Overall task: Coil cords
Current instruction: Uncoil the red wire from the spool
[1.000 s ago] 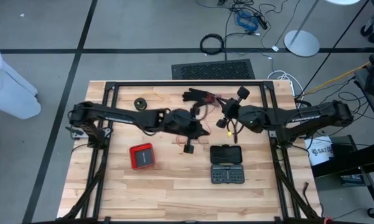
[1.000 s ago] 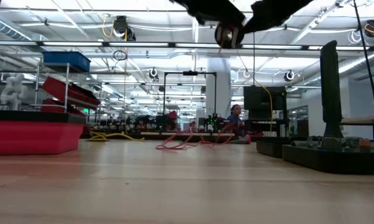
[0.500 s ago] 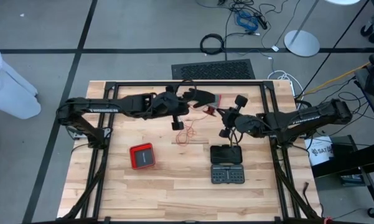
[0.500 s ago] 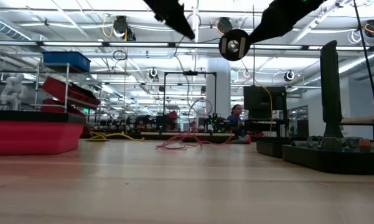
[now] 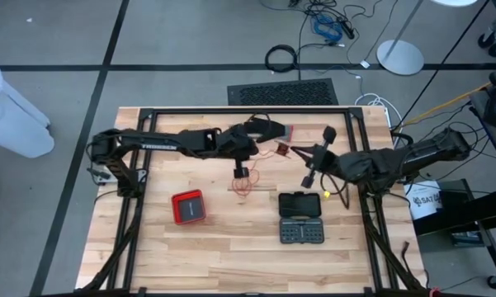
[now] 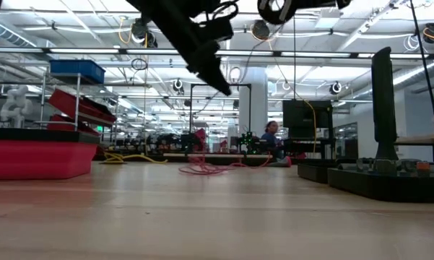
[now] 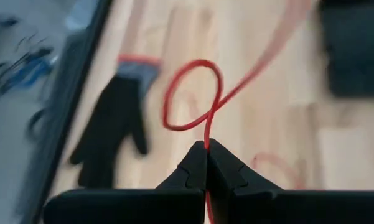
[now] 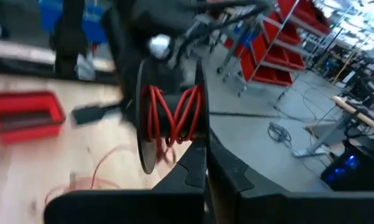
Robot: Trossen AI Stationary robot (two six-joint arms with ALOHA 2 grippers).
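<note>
Landmark for all positions: the black case (image 5: pixel 300 204) lying on the bench (image 5: pixel 231 256).

Left gripper (image 5: pixel 240 171): up and to the left of the case in the high view, above bare wood near the bench's middle. Its fingers (image 7: pixel 196 163) are clenched on a thin red cord (image 7: pixel 202 118); in the left wrist view the cord rises from between the tips, makes one open loop and runs off as a blurred strand. More of the same red cord lies loose on the wood (image 5: pixel 244 186), just left of the case.

Right gripper (image 5: pixel 309 179): just above the case's upper right corner. Jaws pressed together, grasping a black spool (image 8: pixel 172 115) wound with red cord; in the right wrist view the spool sits directly at the fingertips, flanges upright.

Black glove with red cuff (image 5: pixel 266 129): flat on the bench, well above the case, near the far edge. Also visible in the left wrist view (image 7: pixel 112 133), beside the loop.

Red tray (image 5: pixel 188 206): level with the case, well to its left.

Second black case holding small parts (image 5: pixel 302 231): touching or just below the landmark case; cannot tell which.

Low view: both arms enter from above, left arm (image 6: pixel 195 43) dark and tilted; red cord pile (image 6: pixel 202 169) rests far back on the wood.
</note>
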